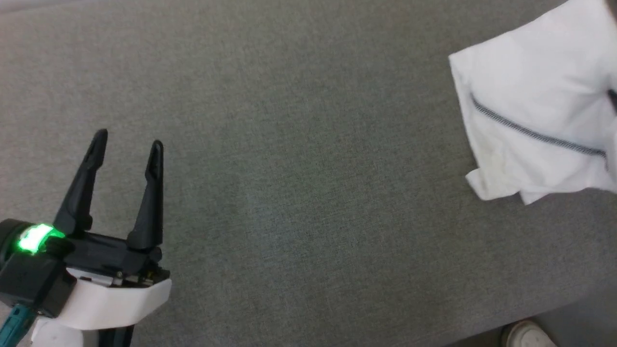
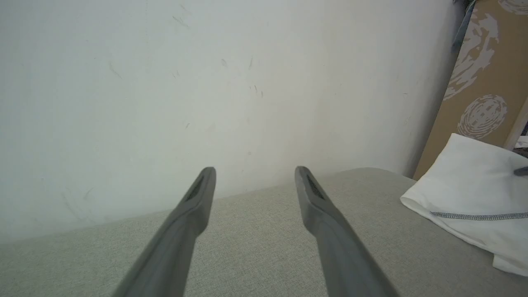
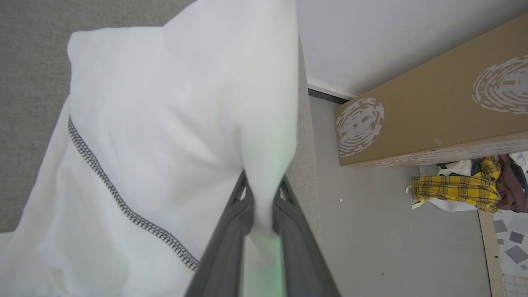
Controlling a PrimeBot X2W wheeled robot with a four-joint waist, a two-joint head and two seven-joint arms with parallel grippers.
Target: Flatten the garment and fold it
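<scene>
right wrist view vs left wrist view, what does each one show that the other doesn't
Right wrist view: right gripper, fingers shut on a fold of the white thin T-shirt with dark zigzag stitching; yellow plaid clothes on the floor. Left wrist view: left gripper, fingers open and empty. Both: the T-shirt, grey fabric surface, brown cardboard box with white swirls, white wall.

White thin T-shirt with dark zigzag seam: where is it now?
The white T-shirt lies at the head view's right edge, on the grey fabric surface, well apart from the open left gripper; the right gripper pinches a fold of it.
</scene>
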